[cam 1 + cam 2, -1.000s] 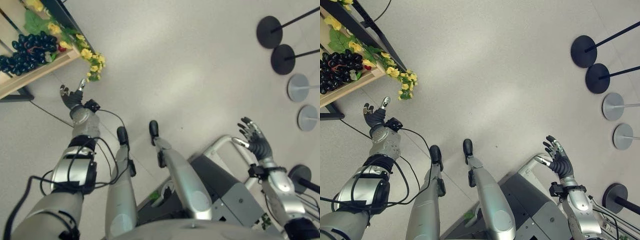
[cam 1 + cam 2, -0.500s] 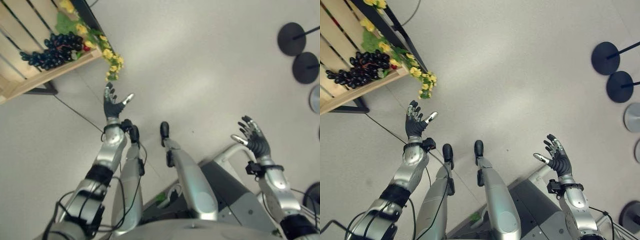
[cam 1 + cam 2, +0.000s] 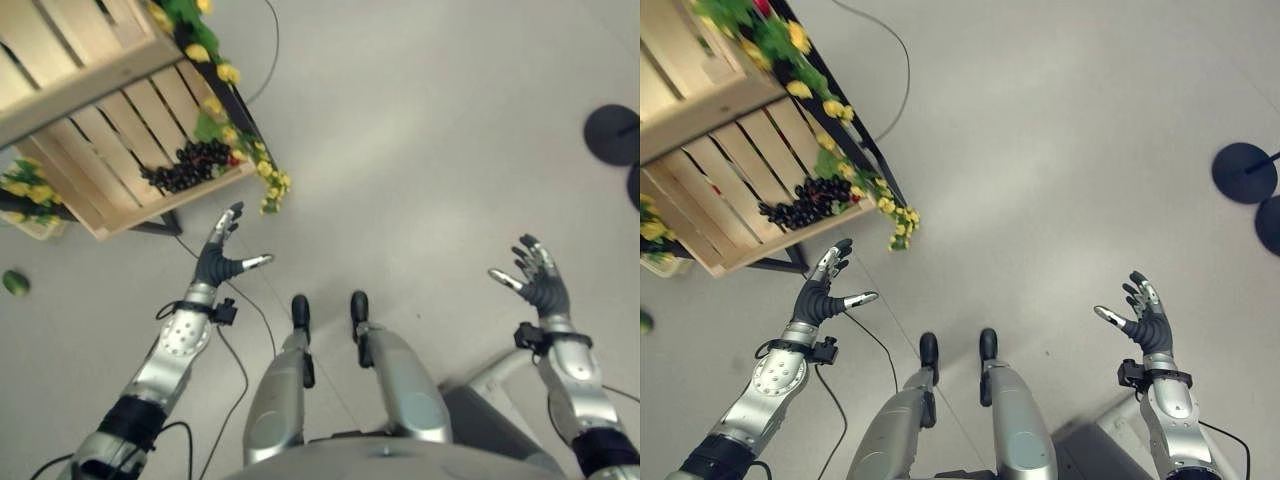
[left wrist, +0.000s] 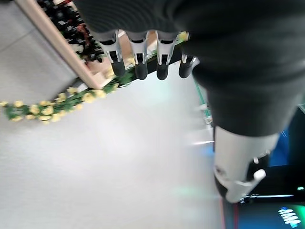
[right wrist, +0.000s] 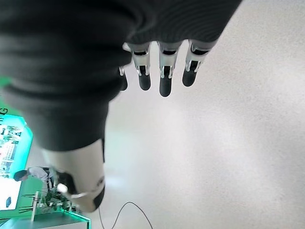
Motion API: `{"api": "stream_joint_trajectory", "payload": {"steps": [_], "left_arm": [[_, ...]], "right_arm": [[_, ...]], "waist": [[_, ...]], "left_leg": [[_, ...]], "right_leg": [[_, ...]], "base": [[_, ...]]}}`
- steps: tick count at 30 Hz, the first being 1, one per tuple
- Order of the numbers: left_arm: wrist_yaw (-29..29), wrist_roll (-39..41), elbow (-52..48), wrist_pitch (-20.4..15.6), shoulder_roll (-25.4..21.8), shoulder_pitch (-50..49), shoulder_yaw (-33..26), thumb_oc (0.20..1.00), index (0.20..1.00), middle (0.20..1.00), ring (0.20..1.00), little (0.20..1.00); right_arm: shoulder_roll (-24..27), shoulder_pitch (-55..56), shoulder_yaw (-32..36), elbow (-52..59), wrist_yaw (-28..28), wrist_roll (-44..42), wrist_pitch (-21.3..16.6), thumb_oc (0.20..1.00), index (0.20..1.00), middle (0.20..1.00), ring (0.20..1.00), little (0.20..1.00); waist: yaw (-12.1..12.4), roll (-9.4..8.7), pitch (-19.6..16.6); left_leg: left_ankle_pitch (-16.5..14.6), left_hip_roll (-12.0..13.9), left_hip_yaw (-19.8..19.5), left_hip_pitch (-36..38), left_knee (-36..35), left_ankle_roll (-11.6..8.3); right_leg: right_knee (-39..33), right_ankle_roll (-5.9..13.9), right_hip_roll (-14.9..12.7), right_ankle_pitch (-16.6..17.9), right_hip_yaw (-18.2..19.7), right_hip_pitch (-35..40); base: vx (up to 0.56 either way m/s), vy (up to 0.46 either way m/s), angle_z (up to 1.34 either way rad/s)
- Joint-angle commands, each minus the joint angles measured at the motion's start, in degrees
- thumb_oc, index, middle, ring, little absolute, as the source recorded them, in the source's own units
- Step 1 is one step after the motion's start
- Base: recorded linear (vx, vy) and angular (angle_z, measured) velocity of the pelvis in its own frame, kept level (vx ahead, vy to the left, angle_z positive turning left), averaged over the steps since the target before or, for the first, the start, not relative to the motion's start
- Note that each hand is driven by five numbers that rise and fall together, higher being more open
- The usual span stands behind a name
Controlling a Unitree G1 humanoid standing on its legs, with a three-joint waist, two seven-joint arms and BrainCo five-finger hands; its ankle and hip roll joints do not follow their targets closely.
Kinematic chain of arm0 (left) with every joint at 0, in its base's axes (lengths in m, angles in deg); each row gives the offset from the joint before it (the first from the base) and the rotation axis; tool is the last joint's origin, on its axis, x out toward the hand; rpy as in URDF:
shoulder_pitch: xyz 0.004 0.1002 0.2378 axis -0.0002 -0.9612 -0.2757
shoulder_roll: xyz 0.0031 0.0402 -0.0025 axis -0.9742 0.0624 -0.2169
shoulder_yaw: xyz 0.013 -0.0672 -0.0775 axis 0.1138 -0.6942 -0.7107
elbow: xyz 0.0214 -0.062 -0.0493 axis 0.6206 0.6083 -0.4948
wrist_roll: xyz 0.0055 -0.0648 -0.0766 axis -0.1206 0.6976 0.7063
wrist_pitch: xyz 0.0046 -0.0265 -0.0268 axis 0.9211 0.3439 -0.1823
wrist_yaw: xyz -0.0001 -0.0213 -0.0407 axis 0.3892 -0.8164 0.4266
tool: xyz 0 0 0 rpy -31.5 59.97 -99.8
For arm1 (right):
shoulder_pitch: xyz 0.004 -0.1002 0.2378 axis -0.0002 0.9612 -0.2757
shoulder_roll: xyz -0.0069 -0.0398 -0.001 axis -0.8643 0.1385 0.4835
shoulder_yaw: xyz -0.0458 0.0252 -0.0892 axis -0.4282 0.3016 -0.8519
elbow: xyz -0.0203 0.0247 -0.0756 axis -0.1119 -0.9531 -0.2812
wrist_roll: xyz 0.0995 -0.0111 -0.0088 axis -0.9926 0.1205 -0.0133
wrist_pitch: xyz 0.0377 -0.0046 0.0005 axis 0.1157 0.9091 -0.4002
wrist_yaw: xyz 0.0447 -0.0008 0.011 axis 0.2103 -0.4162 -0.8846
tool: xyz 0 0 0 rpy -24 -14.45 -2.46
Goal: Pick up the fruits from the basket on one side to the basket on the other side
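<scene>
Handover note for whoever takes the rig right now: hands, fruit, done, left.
Left hand: open, holding nothing, raised just short of the wooden crate.
Right hand: open, holding nothing, held up over bare floor.
Fruit: dark grape bunch lies in the crate, beside the yellow flower garland. A small green fruit lies on the floor left of the crate.
Done: nothing is in hand.
Left: reach in, take the grapes, carry them across. I see the edge of a second basket at the far left.

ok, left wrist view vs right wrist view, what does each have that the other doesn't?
Left wrist: the wooden crate, dark grapes on it and a yellow flower garland hanging off it, past the left hand with its straight fingers. Right wrist: the right hand, fingers straight, over the floor; a person far off. Shared: floor, each hand open and empty.
</scene>
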Motion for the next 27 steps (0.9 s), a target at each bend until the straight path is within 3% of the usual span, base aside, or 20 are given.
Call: {"api": "stream_joint_trajectory", "payload": {"steps": [1, 3, 5, 8, 9, 14, 18, 19, 21, 22, 23, 25, 26, 27], "left_arm": [[-3.0, 2.1, -0.5, -3.2, 2.1, -4.0, -1.8, 1.0, 1.0, 1.0, 1.0, 1.0], [-3.4, 2.0, 1.6, -2.9, 3.2, -5.5, -2.4, 1.0, 1.0, 1.0, 1.0, 1.0], [-4.1, 1.2, 4.8, -3.0, 4.1, -6.5, -2.2, 1.0, 1.0, 1.0, 1.0, 1.0], [-4.1, -0.5, 6.7, -3.3, 3.9, -7.5, -2.0, 1.0, 1.0, 1.0, 1.0, 1.0], [-4.1, -0.5, 6.7, -3.3, 3.9, -7.5, -2.0, 1.0, 1.0, 1.0, 1.0, 1.0], [-5.0, -0.6, 6.1, -2.6, 4.2, -8.7, -3.4, 1.0, 1.0, 1.0, 1.0, 1.0], [-3.8, -2.0, 6.4, -2.2, 4.7, -9.1, -4.4, 1.0, 1.0, 1.0, 1.0, 1.0], [-3.5, -2.5, 5.9, -1.5, 4.9, -10.4, -5.3, 1.0, 1.0, 1.0, 1.0, 1.0], [-3.8, -3.1, 6.0, -1.3, 4.8, -11.1, -5.2, 1.0, 1.0, 1.0, 1.0, 1.0], [-3.8, -3.1, 6.0, -1.3, 4.7, -11.1, -5.2, 1.0, 1.0, 1.0, 1.0, 1.0], [-2.5, -6.3, 8.9, -0.6, 5.5, -11.0, -4.6, 1.0, 1.0, 1.0, 1.0, 1.0], [-2.5, -6.3, 8.9, -0.6, 5.5, -11.0, -4.6, 1.0, 1.0, 1.0, 1.0, 1.0], [-0.8, -8.8, 12.5, -0.4, 6.9, -11.7, -5.0, 1.0, 1.0, 1.0, 1.0, 1.0], [-0.8, -8.8, 12.5, -0.4, 6.9, -11.6, -5.0, 1.0, 1.0, 1.0, 1.0, 1.0]], "right_arm": [[2.6, 1.1, 1.0, -0.2, 0.3, 1.1, -2.7, 1.0, 1.0, 1.0, 1.0, 1.0], [2.2, 0.8, 0.4, -1.6, 0.6, 1.7, -2.1, 1.0, 1.0, 1.0, 1.0, 1.0], [1.6, 0.5, 0.2, -2.6, 0.8, 2.9, -1.9, 1.0, 1.0, 1.0, 1.0, 1.0], [0.9, 0.2, 0.2, -4.0, 1.5, 4.1, -1.9, 1.0, 1.0, 1.0, 1.0, 1.0], [0.9, 0.2, 0.2, -4.0, 1.5, 4.1, -1.9, 1.0, 1.0, 1.0, 1.0, 1.0], [-1.5, -1.3, -0.3, -4.1, 1.3, 4.6, -1.0, 1.0, 1.0, 1.0, 1.0, 1.0], [-2.6, -2.5, -1.3, -3.5, 2.1, 5.8, -0.5, 1.0, 1.0, 1.0, 1.0, 1.0], [-2.9, -2.2, -1.8, -2.5, 2.2, 7.1, -0.2, 1.0, 1.0, 1.0, 1.0, 1.0], [-3.3, -1.6, -2.4, -2.1, 1.8, 7.5, 0.1, 1.0, 1.0, 1.0, 1.0, 1.0], [-3.3, -1.6, -2.4, -2.0, 1.8, 7.5, 0.1, 1.0, 1.0, 1.0, 1.0, 1.0], [-4.2, -1.7, -2.7, -2.7, 2.1, 7.8, 0.4, 1.0, 1.0, 1.0, 1.0, 1.0], [-4.2, -1.7, -2.7, -2.7, 2.1, 7.8, 0.4, 1.0, 1.0, 1.0, 1.0, 1.0], [-5.1, -1.3, -2.9, -3.3, 2.4, 8.7, 0.3, 1.0, 1.0, 1.0, 1.0, 1.0], [-5.1, -1.3, -2.9, -3.3, 2.4, 8.7, 0.3, 1.0, 1.0, 1.0, 1.0, 1.0]], "waist": [[-0.9, -3.07, -4.8], [-1.0, -2.25, -6.7], [-1.7, -1.0, -8.4], [-2.1, -0.41, -9.6], [-2.0, -0.42, -9.6], [-1.9, -1.29, -10.8], [-1.2, -1.6, -10.5], [0.3, -1.04, -9.8], [1.1, -0.35, -10.0], [1.1, -0.43, -10.1], [2.6, -0.52, -12.0], [2.6, -0.52, -12.0], [4.7, -0.55, -14.4], [4.8, -0.45, -14.5]], "left_leg": [[-7.1, -4.0, -3.7, 1.9, 16.8, 1.46], [-7.6, -3.5, -5.5, 5.4, 14.7, 1.71], [-9.1, -2.4, -3.5, 9.3, 8.2, 2.41], [-9.3, -2.7, -0.5, 11.9, 4.2, 2.97], [-9.3, -2.7, -0.5, 12.0, 4.1, 2.97], [-12.4, -5.6, 2.5, 13.9, 1.5, 5.68], [-12.1, -5.5, 4.7, 14.6, 0.8, 6.11], [-10.8, -4.5, 6.2, 13.6, 1.4, 6.29], [-9.2, -3.7, 7.0, 12.9, 0.7, 6.84], [-9.0, -3.8, 7.0, 12.7, 0.6, 6.83], [-8.0, -3.3, 8.6, 12.5, -0.8, 7.13], [-8.0, -3.3, 8.6, 12.5, -0.8, 7.13], [-6.7, -2.5, 11.6, 11.5, -1.3, 7.55], [-6.5, -2.4, 11.6, 11.3, -1.4, 7.52]], "right_leg": [[-9.9, 6.85, -0.4, 7.0, 3.6, 5.2], [-10.3, 7.53, 0.4, 7.5, 5.4, 5.6], [-10.7, 8.71, 0.8, 8.4, 6.5, 6.0], [-10.6, 10.17, 0.5, 10.0, 7.7, 5.4], [-10.6, 10.17, 0.5, 10.0, 7.8, 5.4], [-11.0, 13.79, -1.5, 14.2, 10.6, 3.3], [-9.7, 14.62, -2.2, 15.0, 8.5, 1.6], [-3.6, 13.36, -2.6, 11.1, 1.5, 1.5], [4.9, 11.9, -1.7, 7.0, -0.9, 3.1], [4.9, 11.88, -1.7, 7.1, -0.9, 2.9], [7.6, 10.98, -1.7, 3.7, -3.5, 7.8], [7.6, 10.98, -1.7, 3.7, -3.5, 7.8], [11.3, 11.02, -2.5, 2.6, -5.4, 13.0], [11.0, 10.95, -2.3, 2.9, -5.4, 12.9]], "base": [[0.01, 0.139, -0.47], [0.05, 0.179, -0.53], [0.02, 0.224, -0.4], [-0.05, 0.212, -0.41], [-0.11, 0.228, -0.64], [-0.15, 0.23, -0.76], [-0.13, 0.121, -0.67], [-0.25, 0.129, -0.71], [-0.26, 0.132, -0.74], [-0.18, 0.069, -0.66], [-0.09, 0.024, -0.38], [-0.11, -0.001, -0.4], [-0.15, -0.027, -0.75], [-0.23, -0.082, -0.84]]}}
